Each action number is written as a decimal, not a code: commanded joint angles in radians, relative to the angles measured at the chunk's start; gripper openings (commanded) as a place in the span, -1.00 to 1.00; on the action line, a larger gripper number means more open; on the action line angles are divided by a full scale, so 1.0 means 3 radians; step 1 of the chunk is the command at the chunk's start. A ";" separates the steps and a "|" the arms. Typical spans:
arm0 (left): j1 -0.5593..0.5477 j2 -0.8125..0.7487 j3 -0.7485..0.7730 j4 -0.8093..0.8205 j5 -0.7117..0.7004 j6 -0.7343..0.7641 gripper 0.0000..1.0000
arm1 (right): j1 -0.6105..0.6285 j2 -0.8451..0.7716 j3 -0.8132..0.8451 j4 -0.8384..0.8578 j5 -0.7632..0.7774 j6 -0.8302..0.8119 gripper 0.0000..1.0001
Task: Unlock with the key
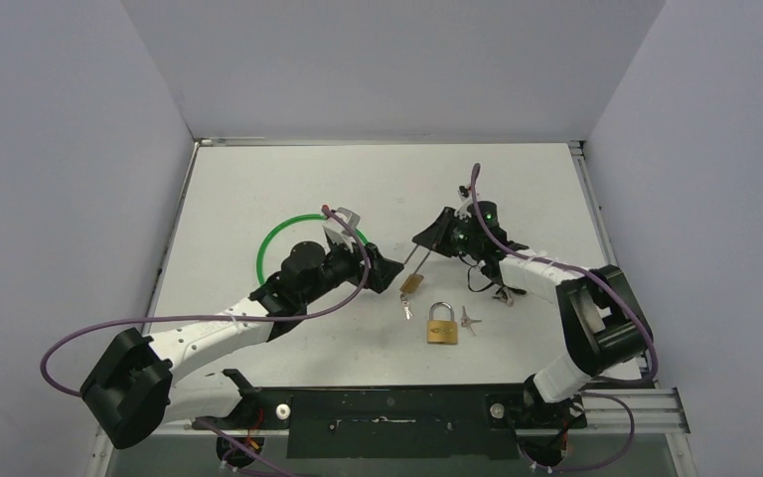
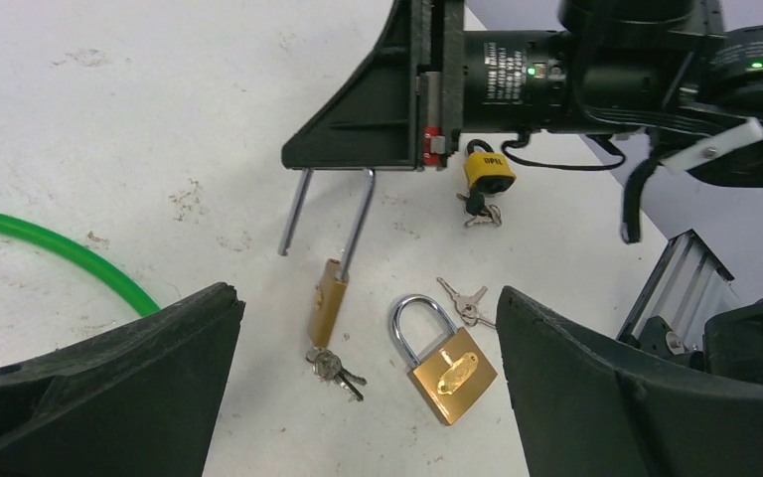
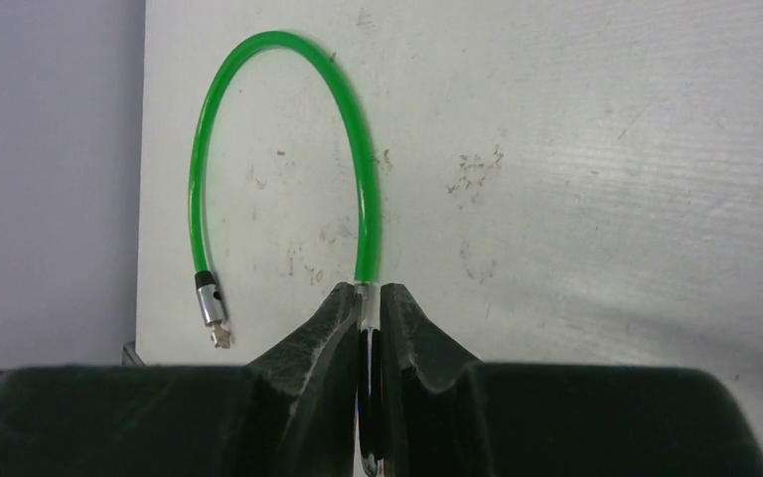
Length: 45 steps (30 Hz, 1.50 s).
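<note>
**Right hand holds the long padlock by its bar**

The right hand (image 3: 370, 303) is squeezed almost all the way shut. It pinches the thin metal bar of the long-bar padlock (image 2: 326, 303), so the lock hangs down from it, tilted. This is near the middle of the tabletop (image 1: 258, 179), a bit toward the near edge. One leg of the bar goes into the gold body. The other leg ends in the air, outside the body. A bunch of keys (image 2: 336, 368) sticks out of the bottom end of the body. I cannot tell if the keys touch the tabletop.

The left hand (image 1: 387, 270) is just beside the hanging lock, on its left. Its fingers are spread wide apart and hold nothing. In the left wrist view the lock and its keys show between the two fingers.

A second padlock (image 1: 443, 325) lies flat on the tabletop, closer to the near edge and just to the right of the hanging one. Its bar is short and round. Some loose keys (image 2: 467, 301) lie right next to it.

A small yellow lock (image 2: 488, 171) with keys under it sits below the right forearm, toward the right edge.

A green cable (image 1: 280, 231) lies in a curve on the left half of the tabletop, behind the left hand.
</note>
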 commanded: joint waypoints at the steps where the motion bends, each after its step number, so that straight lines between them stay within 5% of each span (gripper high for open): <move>1: 0.0017 -0.0206 -0.0032 0.0058 -0.0042 -0.0172 0.95 | -0.0059 0.0294 0.0353 0.0556 -0.0059 -0.0015 -1.00; 10: 0.0011 -0.0442 -0.0128 -0.0098 -0.0060 -0.0261 0.95 | -0.0235 0.1177 0.0824 0.1497 -0.0299 -0.0114 -1.00; 17: 0.0016 -0.0472 -0.0148 -0.0234 -0.0041 -0.0297 0.95 | -0.0321 0.1938 0.1481 0.1591 -0.0534 -0.0077 -0.98; 25: 0.0033 -0.0477 -0.0030 -0.0568 -0.0292 -0.0235 0.90 | -0.0358 0.2224 0.1857 0.1239 -0.0494 -0.0066 -0.26; 29: 0.0034 -0.0540 0.0017 -0.0693 -0.0372 -0.0128 0.90 | -0.0385 0.2072 0.1900 0.0921 -0.0273 -0.0273 0.18; 35: 0.0034 -0.0646 0.0194 -0.1146 -0.0622 -0.0082 0.90 | -0.0491 0.1463 0.1735 0.0228 0.0340 -0.0640 0.54; 39: 0.0031 -0.0793 0.0359 -0.1712 -0.0796 -0.0069 0.90 | -0.0506 0.0875 0.1547 -0.0661 0.0773 -0.0913 0.58; 45: 0.0024 -0.1099 0.0258 -0.1807 -0.0797 -0.0002 0.90 | -0.0411 -0.0229 0.0751 -0.1580 0.1219 -0.1049 0.42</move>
